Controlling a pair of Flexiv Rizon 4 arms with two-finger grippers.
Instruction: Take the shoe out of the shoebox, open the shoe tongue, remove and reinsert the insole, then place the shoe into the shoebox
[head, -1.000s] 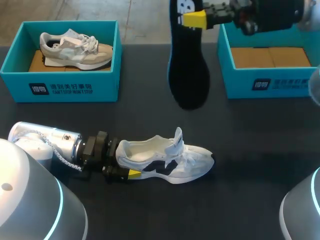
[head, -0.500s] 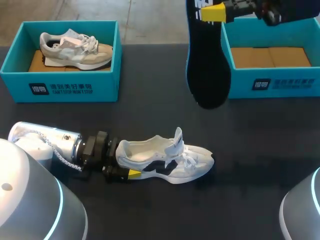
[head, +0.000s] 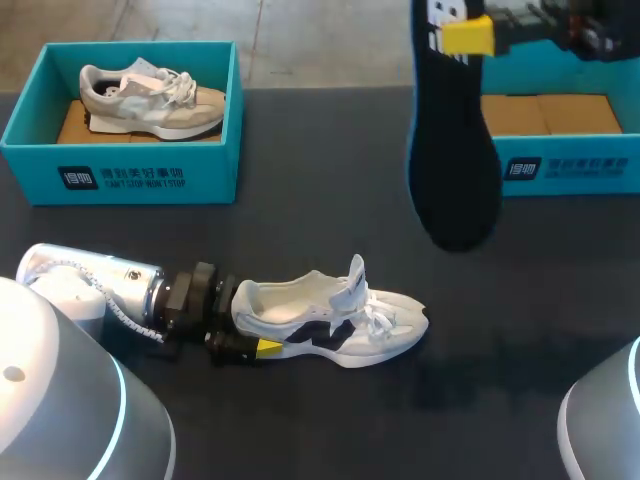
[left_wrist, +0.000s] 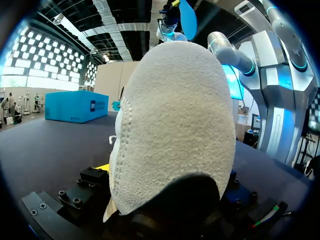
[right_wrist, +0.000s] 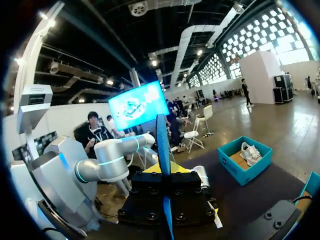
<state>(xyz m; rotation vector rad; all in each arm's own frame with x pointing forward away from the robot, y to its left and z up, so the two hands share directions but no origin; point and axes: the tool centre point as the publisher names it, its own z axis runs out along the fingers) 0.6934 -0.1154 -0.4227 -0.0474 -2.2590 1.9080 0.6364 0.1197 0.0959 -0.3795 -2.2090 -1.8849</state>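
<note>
A white shoe with navy side panels stands upright on the dark table, tongue lifted and toe pointing right. My left gripper is set wide around its heel, one yellow tip pressed on the near side. In the left wrist view the heel fills the space between the fingers. My right gripper is shut on the top of a black insole, which hangs high over the table, in front of the right shoebox. In the right wrist view the insole shows edge-on between the fingers.
A second teal shoebox at the back left holds a grey and beige shoe. The right shoebox shows only brown cardboard inside. Bare dark table lies between the white shoe and both boxes.
My right gripper has carried the hanging insole to the right, from over the table's middle to in front of the right shoebox. The left arm and the shoe have not moved.
</note>
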